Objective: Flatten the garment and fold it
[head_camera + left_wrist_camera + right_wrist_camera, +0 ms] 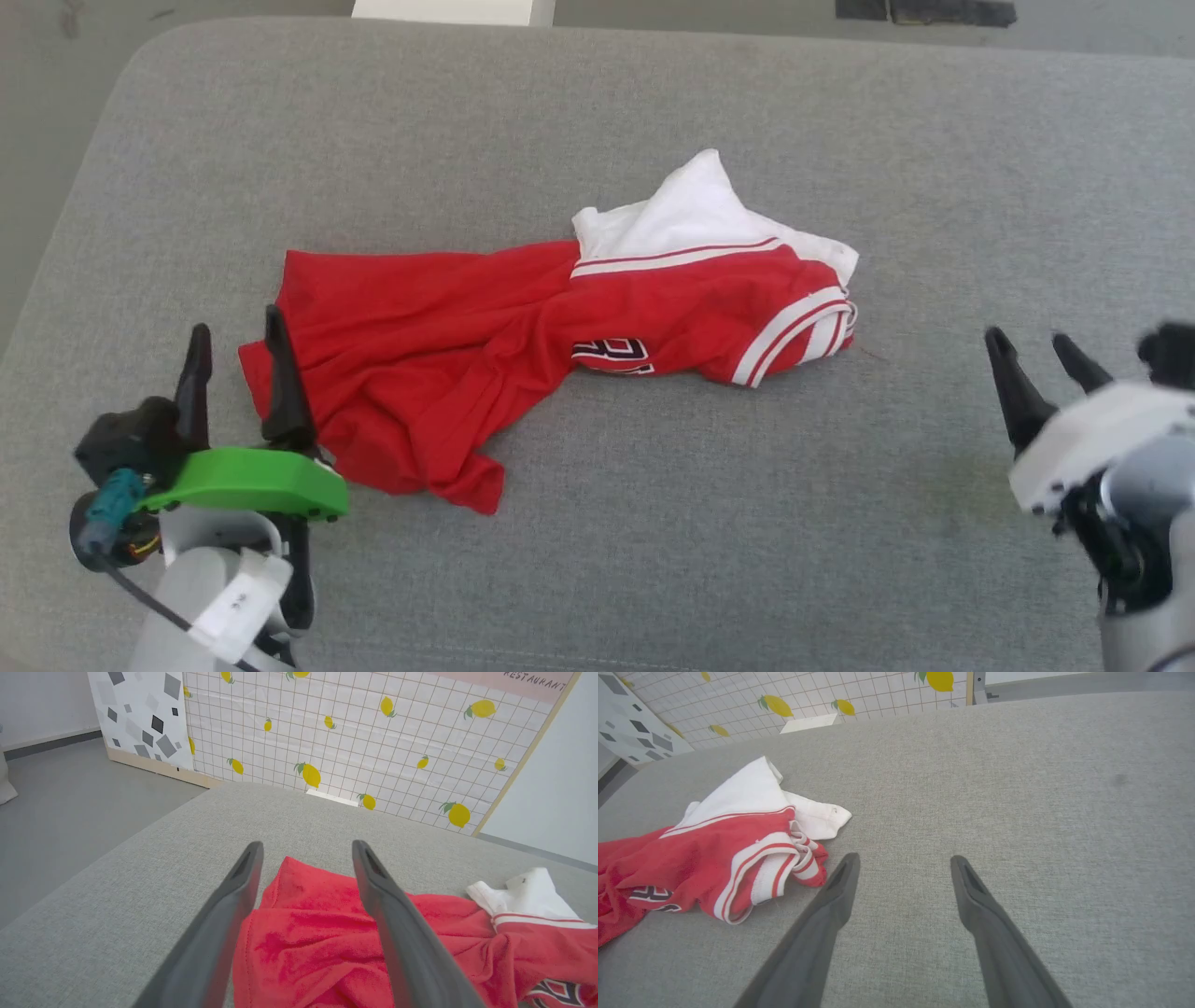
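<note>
Head view: finds the garment crumpled lengthwise across the middle of the grey fabric-covered desk, red hem end toward the left, white sleeve and striped trim bunched toward the right. Leaves bare fabric on every side, widest toward the right. Places the left gripper at the hem, fingers upright and spread, the inner one over the red edge; cannot tell whether touching or just above. Sets the right gripper well apart from the sleeve end, fingers spread, empty.

Left wrist view: looks along the left gripper, fingers wide, nothing clamped, straddling the garment's red corner. Beyond, open desk, then a lemon-print wall panel.

Right wrist view: shows the right gripper with fingers apart over bare desk, the garment near, toward that view's left, not touching.
</note>
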Controlling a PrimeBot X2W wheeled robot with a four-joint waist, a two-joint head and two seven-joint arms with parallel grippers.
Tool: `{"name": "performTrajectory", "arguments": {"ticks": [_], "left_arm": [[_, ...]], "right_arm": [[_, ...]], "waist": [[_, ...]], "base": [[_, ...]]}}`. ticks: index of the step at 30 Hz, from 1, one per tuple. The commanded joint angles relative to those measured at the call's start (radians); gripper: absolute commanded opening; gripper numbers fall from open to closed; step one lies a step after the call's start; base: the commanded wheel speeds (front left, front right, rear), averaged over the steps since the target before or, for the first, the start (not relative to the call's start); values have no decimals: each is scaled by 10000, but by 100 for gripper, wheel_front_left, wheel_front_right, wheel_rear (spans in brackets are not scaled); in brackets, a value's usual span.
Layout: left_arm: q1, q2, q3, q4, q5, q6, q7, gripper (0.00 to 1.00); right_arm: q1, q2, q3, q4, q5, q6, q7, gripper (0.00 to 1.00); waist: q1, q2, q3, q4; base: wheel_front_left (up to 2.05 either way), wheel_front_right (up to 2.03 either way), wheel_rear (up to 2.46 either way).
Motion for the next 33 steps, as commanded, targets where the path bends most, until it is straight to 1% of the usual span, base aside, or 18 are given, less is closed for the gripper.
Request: {"name": "performTrajectory", "arguments": {"ticks": [1,5,12,14,18,21,25,29,30,31,32,33], "left_arm": [[65,-8,-63,45,133,-67,-95,100],[-79,-154,-152,5,238,-78,-233,100],[-546,-417,-429,-12,418,-154,-326,100],[-711,-479,-524,41,457,-208,-339,100],[-1047,-592,-623,97,526,-263,-360,100],[-1193,-669,-677,149,562,-301,-370,100],[-1285,-753,-692,290,565,-363,-378,100],[-1334,-835,-666,373,592,-409,-381,100],[-1334,-858,-659,394,601,-423,-382,100],[-1335,-881,-654,423,607,-428,-382,100],[-1348,-895,-642,440,617,-438,-382,100],[-1355,-909,-628,480,621,-456,-383,100]], "right_arm": [[-476,-166,191,24,-73,-15,300,100],[-1579,-677,905,366,-195,-15,1370,100],[-3926,-1426,2746,1616,-715,-15,3536,100],[-4504,-1607,3211,2008,-917,-15,3974,100],[-5454,-1836,3920,2647,-1173,-15,4519,100],[-5864,-1962,4355,3116,-1222,-15,4817,100],[-6057,-2137,5227,3613,-1074,-15,5243,100],[-5988,-2310,6126,3783,-411,-15,5866,100],[-5974,-2376,6273,3784,-224,-15,6041,95],[-5972,-2436,6330,3753,-50,-15,6119,30],[-5972,-2487,6359,3724,68,-15,6154,1],[-5967,-2563,6392,3681,206,-15,6181,0]], "waist": [[0,0,157,84],[0,0,474,210],[0,0,1247,630],[0,0,1464,782],[0,0,1921,1048],[0,0,2134,1181],[0,0,2277,1254],[0,0,2303,1207],[0,0,2285,1172],[0,0,2260,1139],[0,0,2233,1107],[0,0,2177,1063]], "base": [[0,0,0],[0,0,0],[0,0,0],[0,0,0],[0,0,0],[0,0,0],[0,0,0],[0,0,0],[0,0,0],[0,0,0],[0,0,0],[0,0,0]]}}
